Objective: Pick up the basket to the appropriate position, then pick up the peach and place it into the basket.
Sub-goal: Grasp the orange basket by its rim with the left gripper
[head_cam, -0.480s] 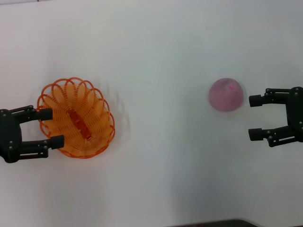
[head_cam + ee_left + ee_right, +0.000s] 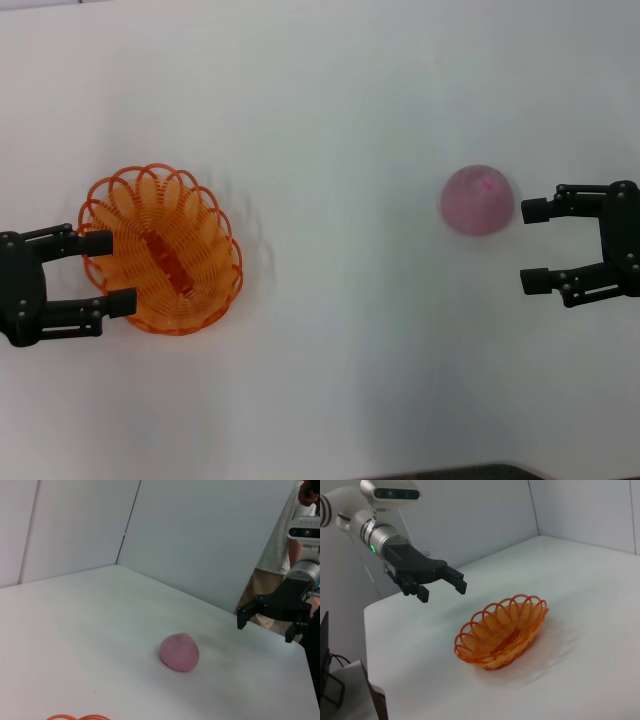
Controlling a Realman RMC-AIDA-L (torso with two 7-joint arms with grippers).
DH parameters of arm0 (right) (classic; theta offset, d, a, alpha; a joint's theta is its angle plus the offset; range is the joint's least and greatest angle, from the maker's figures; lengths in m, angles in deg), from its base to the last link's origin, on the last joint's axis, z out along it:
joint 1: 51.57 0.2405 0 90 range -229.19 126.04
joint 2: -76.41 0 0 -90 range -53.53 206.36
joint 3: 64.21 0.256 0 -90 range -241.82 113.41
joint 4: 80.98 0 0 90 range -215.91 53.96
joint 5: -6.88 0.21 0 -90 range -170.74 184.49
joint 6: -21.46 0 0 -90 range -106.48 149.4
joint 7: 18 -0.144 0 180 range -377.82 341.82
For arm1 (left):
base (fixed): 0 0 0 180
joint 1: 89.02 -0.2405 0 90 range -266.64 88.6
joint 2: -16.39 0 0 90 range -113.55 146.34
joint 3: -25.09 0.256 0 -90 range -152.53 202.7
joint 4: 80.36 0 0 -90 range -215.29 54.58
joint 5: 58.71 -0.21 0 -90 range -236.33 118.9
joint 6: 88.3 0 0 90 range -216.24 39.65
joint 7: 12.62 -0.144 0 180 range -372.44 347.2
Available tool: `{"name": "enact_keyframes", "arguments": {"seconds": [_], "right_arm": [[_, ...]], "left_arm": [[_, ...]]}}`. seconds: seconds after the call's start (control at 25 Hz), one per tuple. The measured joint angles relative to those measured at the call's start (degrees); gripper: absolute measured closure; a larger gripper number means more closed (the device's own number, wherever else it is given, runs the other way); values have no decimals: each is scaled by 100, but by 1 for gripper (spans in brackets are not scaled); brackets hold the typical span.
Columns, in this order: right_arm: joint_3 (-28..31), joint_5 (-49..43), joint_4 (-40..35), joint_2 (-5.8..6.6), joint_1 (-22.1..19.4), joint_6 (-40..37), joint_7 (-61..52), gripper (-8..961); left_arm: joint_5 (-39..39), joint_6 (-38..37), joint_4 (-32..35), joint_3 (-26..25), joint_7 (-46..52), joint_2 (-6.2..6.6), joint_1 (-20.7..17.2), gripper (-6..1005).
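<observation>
The orange wire-loop basket [image 2: 160, 250] rests on the white table at the left, with nothing in it. My left gripper [image 2: 112, 271] is open, and its fingers overlap the basket's left rim in the head view. The right wrist view shows the left gripper [image 2: 444, 592] hovering above and beyond the basket [image 2: 502, 635], apart from it. The pink peach [image 2: 478, 200] sits on the table at the right. My right gripper [image 2: 530, 246] is open just right of it, holding nothing. In the left wrist view, the peach [image 2: 179, 652] lies ahead of the right gripper [image 2: 265, 629].
The white table [image 2: 330, 330] spreads between basket and peach. Its front edge [image 2: 450, 470] runs along the bottom of the head view. Light wall panels [image 2: 200, 540] stand behind the table, and a person [image 2: 280, 545] stands past the table's right side.
My right gripper has edged slightly left toward the peach. The left gripper has stayed in place. Basket and peach have not moved.
</observation>
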Motion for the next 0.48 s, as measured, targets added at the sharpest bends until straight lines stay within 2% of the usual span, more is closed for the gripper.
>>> {"name": "enact_keyframes", "arguments": {"seconds": [0.28, 0.48], "right_arm": [[-3, 0, -28, 3, 10, -1, -12, 12], [-31, 0, -56, 19, 59, -2, -105, 12]], "left_arm": [[0, -236, 26, -2, 5, 39, 48, 149], [0, -620, 405, -128, 316, 111, 241, 150]]}}
